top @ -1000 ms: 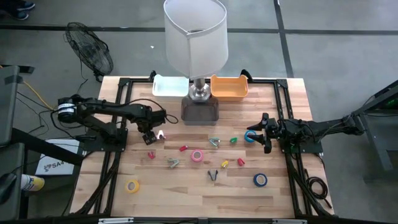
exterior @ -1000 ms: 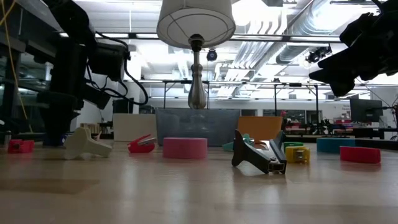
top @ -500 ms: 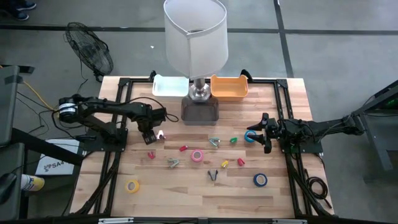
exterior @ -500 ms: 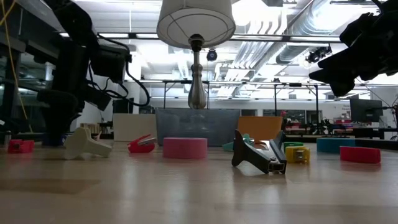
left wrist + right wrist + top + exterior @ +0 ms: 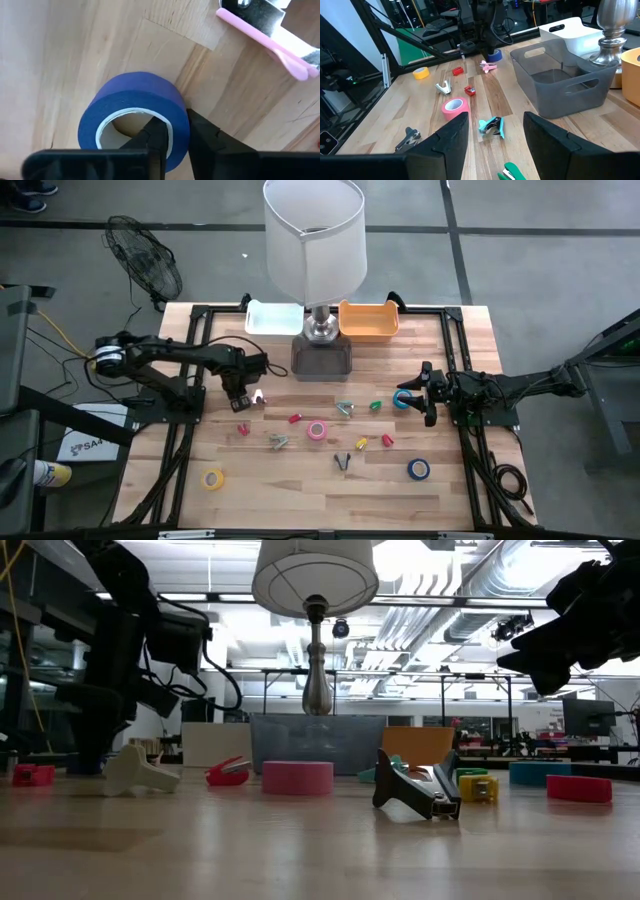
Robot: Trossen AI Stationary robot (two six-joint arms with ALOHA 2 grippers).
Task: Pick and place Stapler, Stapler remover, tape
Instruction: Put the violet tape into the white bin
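Observation:
A blue roll of tape [image 5: 135,117] lies flat on the wooden table at the far left, and my left gripper [image 5: 239,396] points straight down, shut on it. A pink staple remover [image 5: 270,32] lies just beside the roll. A pink roll [image 5: 317,430], a yellow roll [image 5: 213,479] and another blue roll [image 5: 418,470] lie farther out. Small red [image 5: 295,419], green [image 5: 375,406] and yellow [image 5: 361,444] staplers and grey [image 5: 278,441], teal [image 5: 345,409] and dark [image 5: 343,463] staple removers are scattered mid-table. My right gripper [image 5: 421,402] hovers open at the right, holding nothing. My left gripper pinches the wall of the blue roll [image 5: 180,122], with one finger [image 5: 156,137] inside the open centre and the other finger [image 5: 202,135] outside. The fingers come from above, pointing down. The roll lies flat, its lower rim on the table.
A lamp [image 5: 314,240] stands at the far middle behind a grey bin [image 5: 322,358], flanked by a white tray [image 5: 272,317] and an orange bin [image 5: 369,320]. A teal roll [image 5: 401,400] lies right in front of my right gripper. The near strip of the table is bare wood.
My left gripper has shut on the wall of the blue roll while the arm stayed in place. The roll has not left the table.

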